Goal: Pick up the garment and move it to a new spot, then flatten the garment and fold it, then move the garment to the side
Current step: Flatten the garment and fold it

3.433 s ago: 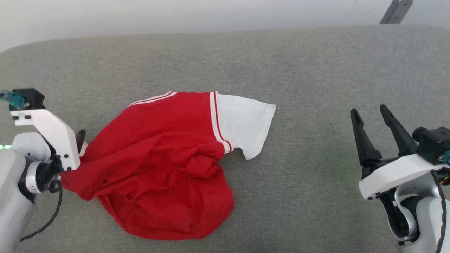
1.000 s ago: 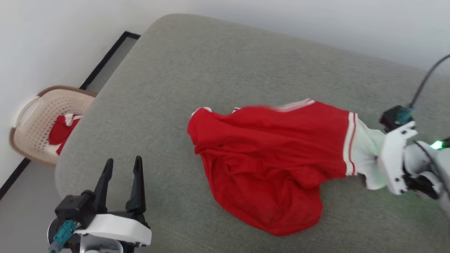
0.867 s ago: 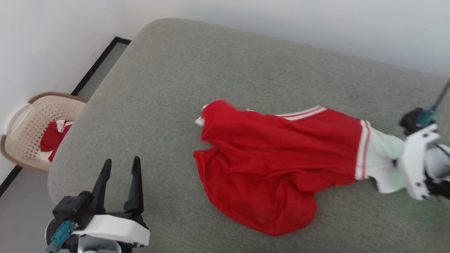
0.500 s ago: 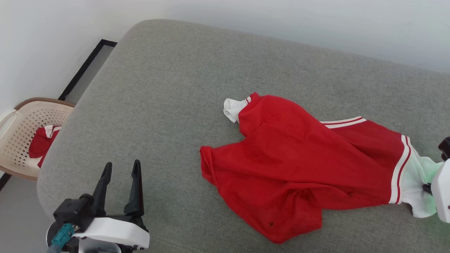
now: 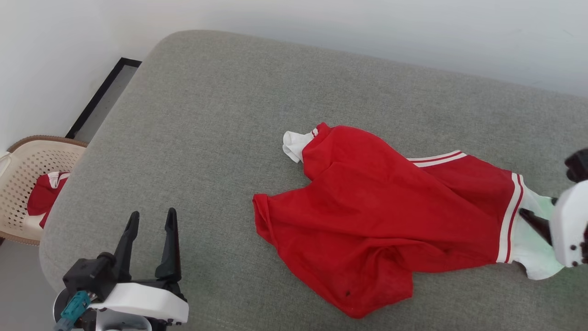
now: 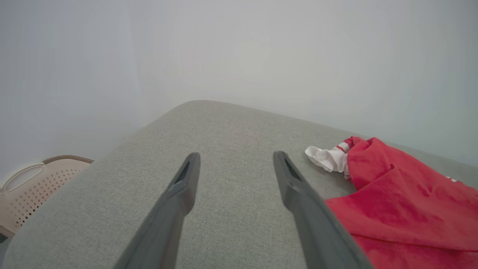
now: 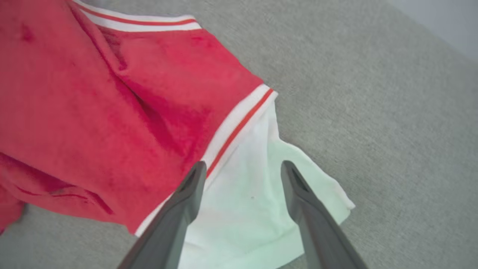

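Jaws spread, both pairs; right over white sleeve [image 7: 254,194] | garment [image 5: 376,220] rumpled on cushion [image 5: 206,115] | basket [image 5: 20,172] leftward

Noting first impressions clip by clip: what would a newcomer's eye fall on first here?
A red jersey lies crumpled in the middle of the grey cushion. At its right end the right fingers stand open over its white sleeve; far left, a beige basket on the floor holds more red cloth.
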Tool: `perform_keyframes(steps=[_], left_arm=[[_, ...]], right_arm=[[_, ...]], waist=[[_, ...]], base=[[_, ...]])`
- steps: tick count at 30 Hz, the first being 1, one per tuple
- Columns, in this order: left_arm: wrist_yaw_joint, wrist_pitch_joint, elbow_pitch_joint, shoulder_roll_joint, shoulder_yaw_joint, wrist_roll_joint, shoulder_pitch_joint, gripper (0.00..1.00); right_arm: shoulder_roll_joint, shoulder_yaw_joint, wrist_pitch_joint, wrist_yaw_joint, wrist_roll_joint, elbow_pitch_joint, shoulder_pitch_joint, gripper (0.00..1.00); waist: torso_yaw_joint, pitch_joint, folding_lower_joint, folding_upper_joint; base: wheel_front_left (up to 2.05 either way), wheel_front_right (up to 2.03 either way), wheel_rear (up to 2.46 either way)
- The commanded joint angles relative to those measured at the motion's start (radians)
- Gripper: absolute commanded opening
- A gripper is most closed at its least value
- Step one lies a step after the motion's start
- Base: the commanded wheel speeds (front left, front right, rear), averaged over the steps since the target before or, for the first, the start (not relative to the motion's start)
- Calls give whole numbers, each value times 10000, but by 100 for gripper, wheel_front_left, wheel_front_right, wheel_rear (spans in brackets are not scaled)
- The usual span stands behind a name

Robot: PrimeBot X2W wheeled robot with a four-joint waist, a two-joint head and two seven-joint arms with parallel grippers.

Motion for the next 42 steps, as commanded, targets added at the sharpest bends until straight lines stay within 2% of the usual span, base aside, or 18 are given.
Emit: perform_keyframes(steps=[1, 8, 12, 19, 22, 26, 27, 28, 34, 42], left_arm=[[-29, -51, 30, 33, 26, 117, 46, 100], [-114, -51, 107, -68, -41, 121, -99, 100], [-216, -51, 203, -182, -161, 131, -228, 100], [-397, -50, 417, -366, -359, 199, -424, 100], [-469, -51, 504, -491, -351, 228, -517, 100], [-519, -51, 569, -535, -309, 262, -515, 100], [-536, -51, 590, -546, -290, 272, -509, 100], [-538, -50, 611, -550, -273, 271, -497, 100], [-561, -51, 623, -555, -82, 292, -343, 100], [-568, -51, 549, -571, 122, 386, -194, 100]], right_arm=[[125, -66, 112, -5, -72, -335, 172, 100], [825, -11, 967, -5, -316, -2602, 634, 100], [1280, 528, 1426, -7, -568, -2995, 536, 100], [1795, 1524, 1531, -7, -1029, -2094, 81, 100], [1952, 2363, 1274, -5, -1233, -1007, -315, 100], [2102, 3056, 1034, -7, -1157, -163, -521, 100], [2141, 3357, 1027, -7, -1044, -24, -602, 28], [2132, 3618, 967, -2, -898, 24, -675, 0], [1619, 4675, 773, -4, -8, -672, -1232, 0], [239, 5492, 1449, -4, 956, -3154, -1014, 0]], waist=[[3, -3, 0, -1], [223, 54, 0, -1], [478, 141, 0, -1], [981, 293, 0, -1], [1192, 360, 0, -1], [1258, 358, 0, -1], [1271, 351, 0, -1], [1273, 339, 0, -1], [1107, 256, 0, -1], [762, 248, 0, -1]], base=[[0, 0, 0], [0, 0, 0], [0, 0, 0], [0, 0, 0], [0, 0, 0], [0, 0, 0], [0, 0, 0], [0, 0, 0], [0, 0, 0], [0, 0, 0]])
